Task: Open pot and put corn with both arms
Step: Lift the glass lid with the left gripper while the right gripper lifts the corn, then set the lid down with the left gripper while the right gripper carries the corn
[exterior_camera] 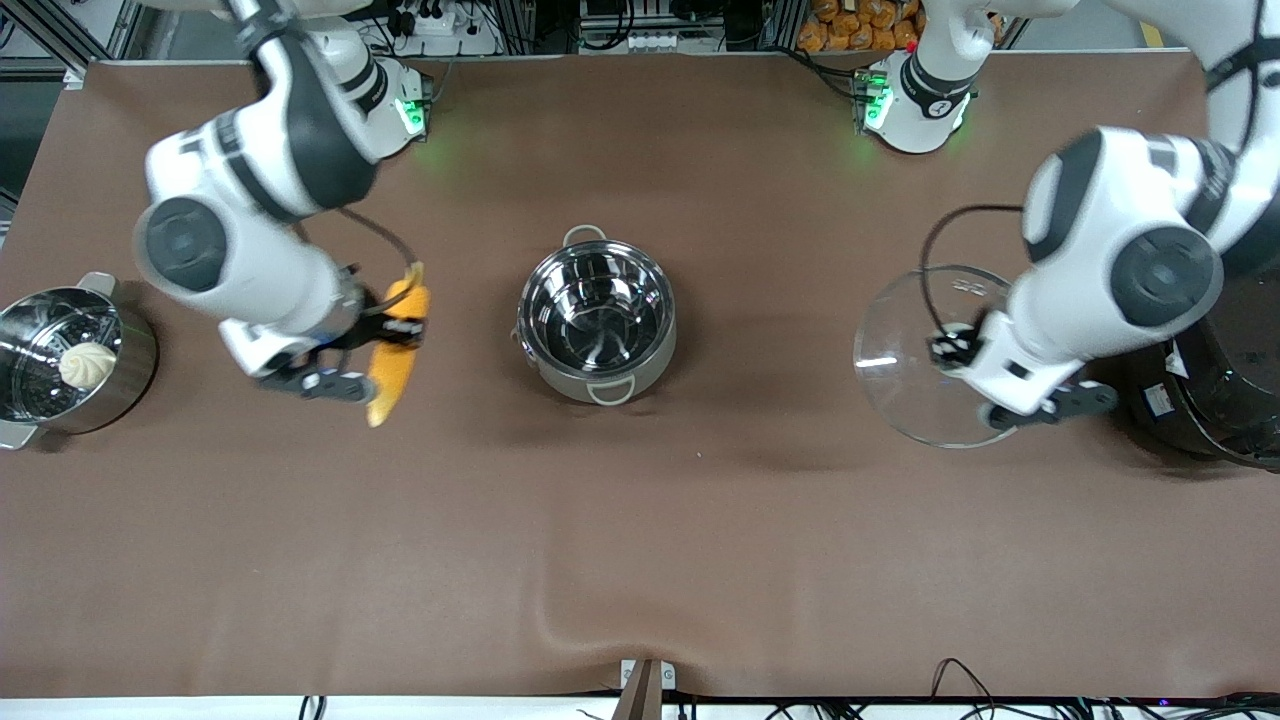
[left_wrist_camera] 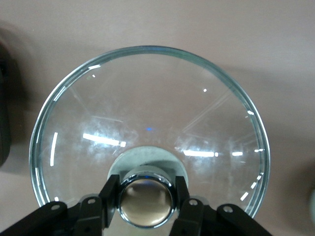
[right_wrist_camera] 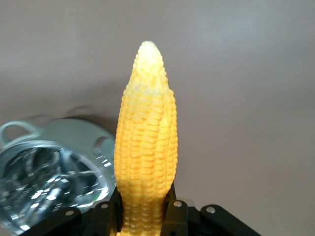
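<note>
A brown cloth-covered table [exterior_camera: 640,540] carries the round shiny steel pot [exterior_camera: 597,318] at its middle, uncovered, its pale loop handles showing. The right gripper [exterior_camera: 398,332] pinches the yellow-orange corn cob [exterior_camera: 397,345] over the table between the pot and a steel steamer pot [exterior_camera: 70,365] holding a white bun [exterior_camera: 87,364]. The left gripper [left_wrist_camera: 146,196] is clamped on the copper-topped knob [left_wrist_camera: 145,201] of the clear glass lid [exterior_camera: 925,360], held beside a large black rice cooker [exterior_camera: 1230,380].

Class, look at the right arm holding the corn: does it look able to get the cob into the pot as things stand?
Probably yes. The right end effector is shut on the corn beside the pot, which stands open. The left end effector holds the lid by its knob, away toward the left arm's end of the table.
</note>
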`<state>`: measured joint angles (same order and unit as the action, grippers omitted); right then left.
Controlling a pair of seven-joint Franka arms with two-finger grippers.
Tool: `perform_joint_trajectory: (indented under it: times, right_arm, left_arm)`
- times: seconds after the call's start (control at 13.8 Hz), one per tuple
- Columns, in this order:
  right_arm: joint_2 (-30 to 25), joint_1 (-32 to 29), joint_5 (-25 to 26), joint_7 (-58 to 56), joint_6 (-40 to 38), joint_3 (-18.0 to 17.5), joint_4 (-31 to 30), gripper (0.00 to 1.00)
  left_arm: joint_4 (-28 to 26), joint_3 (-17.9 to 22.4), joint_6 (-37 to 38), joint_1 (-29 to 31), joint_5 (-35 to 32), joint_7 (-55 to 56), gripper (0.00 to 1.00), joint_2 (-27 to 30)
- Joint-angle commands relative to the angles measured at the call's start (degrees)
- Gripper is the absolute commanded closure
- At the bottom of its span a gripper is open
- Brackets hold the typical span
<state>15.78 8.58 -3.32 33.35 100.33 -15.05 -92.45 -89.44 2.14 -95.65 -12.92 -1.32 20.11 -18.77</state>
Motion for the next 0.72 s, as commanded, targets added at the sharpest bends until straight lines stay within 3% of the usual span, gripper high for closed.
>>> perform_joint_trajectory:
  times: [0.0,0.29,0.51,0.65]
  right_arm:
    - [1.3,0.0,0.9,9.3,0.0,-5.6,1.7,0.77]
    - [2.1,3.5,4.5,17.7,4.2,-9.8,1.1,0.74]
    - [2.8,8.3,5.1,23.2,9.7,-9.8,-1.5,0.72]
    - [3.8,10.9,8.1,24.7,10.1,-9.8,-2.0,0.72]
  left_arm:
    - [-14.9,-1.4,-10.3,5.2,-0.8,-3.9,1.0,6.2]
    - [-37.0,-1.3,-32.4,6.2,-0.8,-4.1,1.0,11.6]
    - [-45.6,-1.4,-44.1,6.5,-0.8,-4.1,1.0,11.6]
    - [-49.0,-1.4,-50.4,6.5,-0.8,-4.1,1.0,10.4]
